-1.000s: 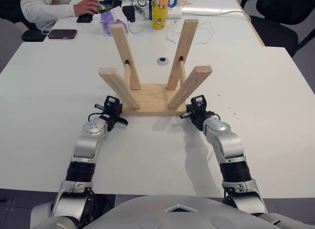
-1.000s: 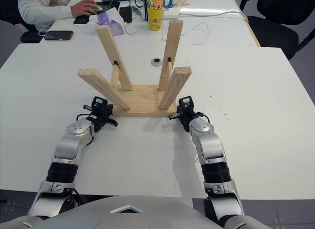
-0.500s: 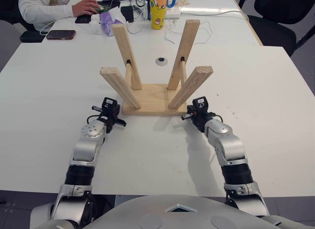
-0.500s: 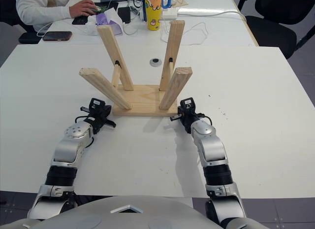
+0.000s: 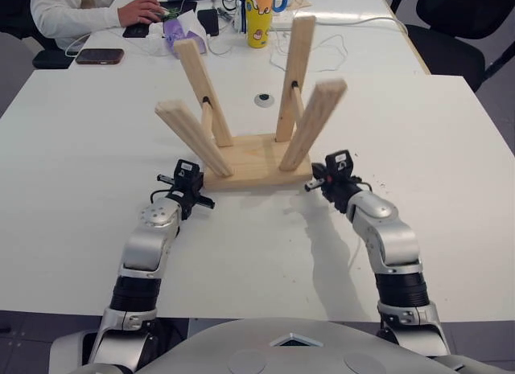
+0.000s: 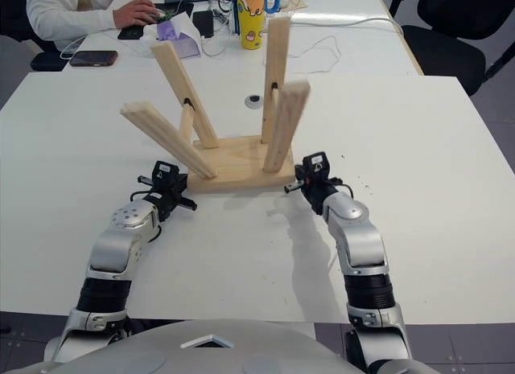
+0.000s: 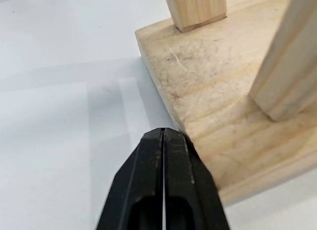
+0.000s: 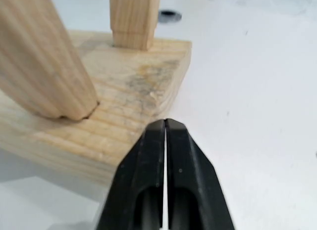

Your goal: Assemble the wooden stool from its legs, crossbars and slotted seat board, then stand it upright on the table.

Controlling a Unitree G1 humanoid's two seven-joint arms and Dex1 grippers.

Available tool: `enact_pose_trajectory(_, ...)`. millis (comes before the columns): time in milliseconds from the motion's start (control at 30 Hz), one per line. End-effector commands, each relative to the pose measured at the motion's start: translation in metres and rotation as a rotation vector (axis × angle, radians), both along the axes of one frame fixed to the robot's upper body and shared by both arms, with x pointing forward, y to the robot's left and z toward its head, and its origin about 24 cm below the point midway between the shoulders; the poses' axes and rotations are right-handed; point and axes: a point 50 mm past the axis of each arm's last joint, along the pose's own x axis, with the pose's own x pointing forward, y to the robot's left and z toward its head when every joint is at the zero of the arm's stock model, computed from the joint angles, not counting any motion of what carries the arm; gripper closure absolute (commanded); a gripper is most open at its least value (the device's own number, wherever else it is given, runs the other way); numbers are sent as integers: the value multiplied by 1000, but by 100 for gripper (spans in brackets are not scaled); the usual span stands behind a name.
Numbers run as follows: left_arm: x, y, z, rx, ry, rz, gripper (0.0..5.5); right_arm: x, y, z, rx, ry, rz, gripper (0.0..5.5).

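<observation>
Nearest, on the white table (image 5: 80, 189), the left gripper (image 7: 163, 133) and the right gripper (image 8: 165, 123) are set, one at each near corner of the pale wooden stool (image 5: 257, 149).

Left gripper: black fingers (image 7: 148, 156) pressed fully together, nothing held, tips laid against the near-left edge of the rectangular wooden seat board (image 7: 218, 106).

Right gripper: fingers likewise closed on nothing, tips brought up to the board's near-right corner.

Stool: found upside down at the middle of the table, seat board lowest, four square-cut wooden legs (image 5: 189, 137) pointed upward and splayed. Its right end is seemingly raised a little, a shadow being seen beneath it.

Beyond: small round grey grommet (image 5: 265, 100) set in the table, just behind the stool.

Farthest: yellow cup (image 5: 259, 20); flat black phone (image 5: 100, 56), far left.
</observation>
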Motion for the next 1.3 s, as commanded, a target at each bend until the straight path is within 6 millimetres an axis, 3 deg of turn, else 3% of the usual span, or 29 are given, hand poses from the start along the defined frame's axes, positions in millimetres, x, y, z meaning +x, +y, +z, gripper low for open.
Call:
enact_pose_trajectory(33,11,-39,53,-181,-163,-138,550,4,33,37,123,-110,189,548)
enact_pose_trajectory(233,13,-37,83,-203,-239,-126,550,7,32,54,135,-164,183,548)
enact_pose_trajectory(500,12,-33,82,-200,-230,-107,550,6,31,57,154,-158,161,548)
enact_pose_trajectory(700,17,-29,91,-212,-272,-63,550,12,30,73,228,-239,116,548)
enact_pose_trajectory(800,18,-21,88,-183,-270,-10,550,19,18,86,254,-329,17,548)
enact_pose_trajectory(900,17,-8,82,-141,-251,73,550,35,-11,99,223,-432,-186,548)
enact_pose_trajectory(1000,13,1,70,-80,-196,103,550,55,-49,88,25,-398,-373,548)
enact_pose_trajectory(1067,10,4,61,-35,-150,94,550,66,-61,68,-69,-313,-369,548)
enact_pose_trajectory(1200,8,6,49,18,-88,80,550,79,-66,26,-110,-148,-226,548)
enact_pose_trajectory(1300,7,6,42,35,-59,70,550,77,-56,12,-65,-124,-16,548)
